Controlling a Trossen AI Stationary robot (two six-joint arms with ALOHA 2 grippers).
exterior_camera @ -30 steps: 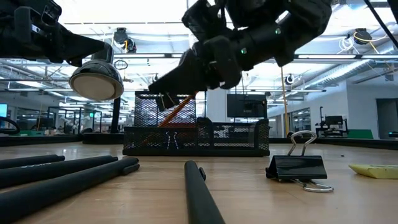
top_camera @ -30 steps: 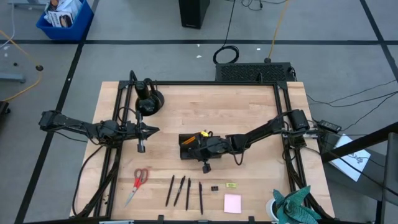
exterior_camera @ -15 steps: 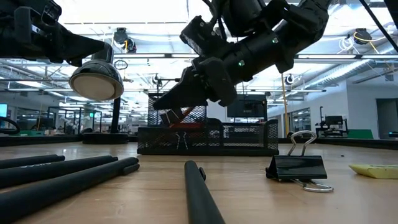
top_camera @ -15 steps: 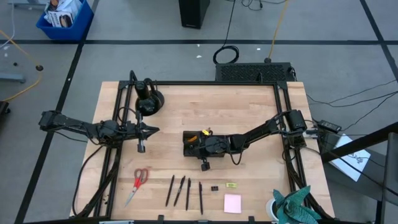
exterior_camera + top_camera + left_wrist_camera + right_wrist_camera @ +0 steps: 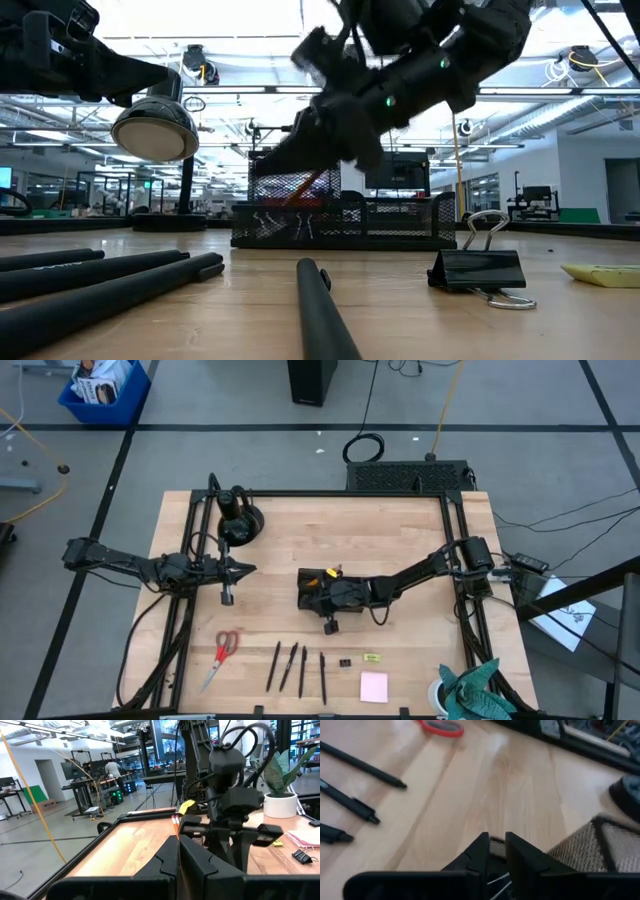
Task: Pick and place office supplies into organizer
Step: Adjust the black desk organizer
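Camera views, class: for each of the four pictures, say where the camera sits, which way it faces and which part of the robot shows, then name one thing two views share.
High view: above the table, looking straight down; both arms, organizer under the right gripper.
Low view: at tabletop height, looking level across; right arm descending over the organizer, binder clip near.
Left wrist view: on the left arm, facing the right arm across the table; its own shut fingers below.
Right wrist view: on the right arm, facing pens and scissors.
Shared: high and low both show the organizer.
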